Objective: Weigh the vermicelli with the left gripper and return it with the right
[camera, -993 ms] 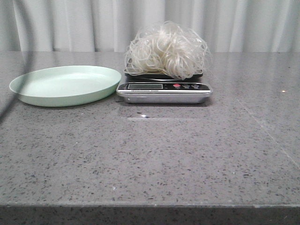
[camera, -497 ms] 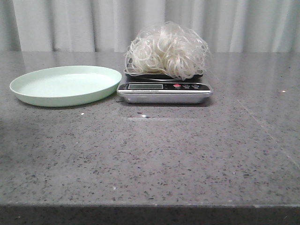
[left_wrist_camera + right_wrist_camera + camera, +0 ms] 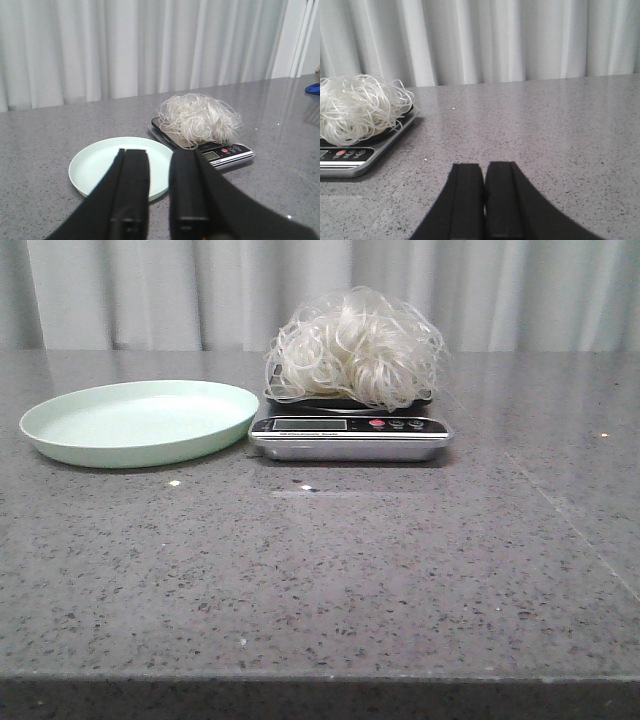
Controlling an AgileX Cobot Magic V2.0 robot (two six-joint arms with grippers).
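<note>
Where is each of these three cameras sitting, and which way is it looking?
Front view: looks forward over the table at plate, scale and vermicelli; no robot parts show.
Left wrist view: rides the left arm, left gripper in the foreground, facing plate and scale.
Right wrist view: rides the right arm, right gripper in the foreground, scale beside it.
All three share scale and vermicelli.

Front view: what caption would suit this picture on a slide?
Vermicelli heaped on the scale, beside an empty green plate on the table.

No text or number can be read; the scale's (image 3: 350, 437) display (image 3: 309, 424) is too small.
</note>
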